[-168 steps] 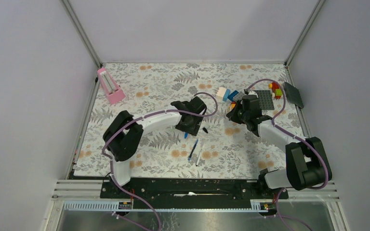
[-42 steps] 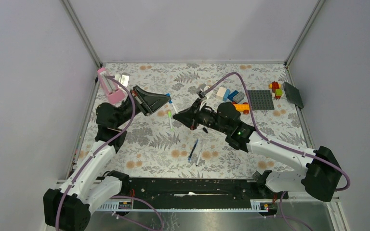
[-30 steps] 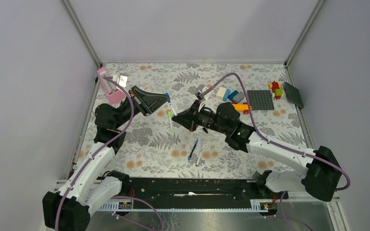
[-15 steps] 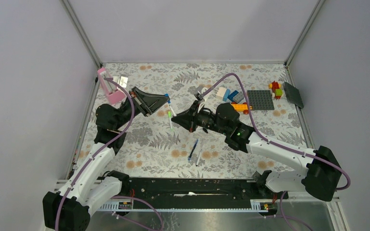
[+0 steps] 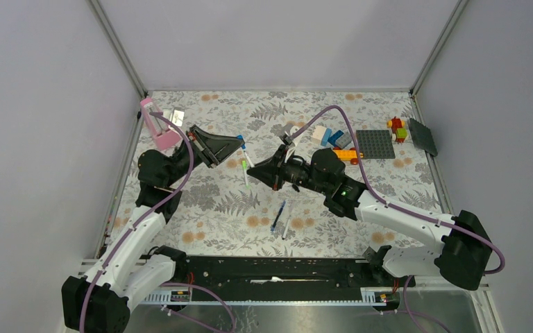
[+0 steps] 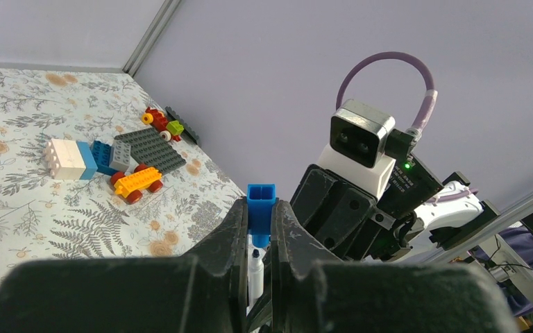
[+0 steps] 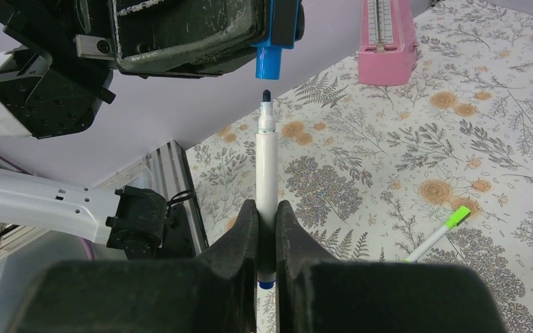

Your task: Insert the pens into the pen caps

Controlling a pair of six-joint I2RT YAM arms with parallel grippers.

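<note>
My left gripper [image 6: 260, 208] is shut on a blue pen cap [image 6: 261, 200], held in the air with its open end toward the right arm. Facing it, my right gripper [image 7: 266, 208] is shut on a white-barrelled pen [image 7: 266, 159]. The pen's dark tip points at the cap [image 7: 269, 62], with a small gap left between them. From above, cap [image 5: 241, 139] and pen [image 5: 249, 157] meet over the mat's middle. A white pen with a green cap [image 5: 244, 172] lies below them. A dark blue pen [image 5: 277, 216] and a white pen [image 5: 286, 226] lie nearer the front.
Coloured toy bricks [image 5: 332, 136], a yellow wheeled brick [image 5: 349, 155] and a dark grey baseplate [image 5: 376, 143] sit at the back right. A pink object [image 5: 158, 125] stands at the back left by the wall. The right arm [image 5: 388, 211] stretches across the mat's right half.
Since several seconds ago both arms have lifted off the mat and turned to face each other. Over the last second they have barely moved.
</note>
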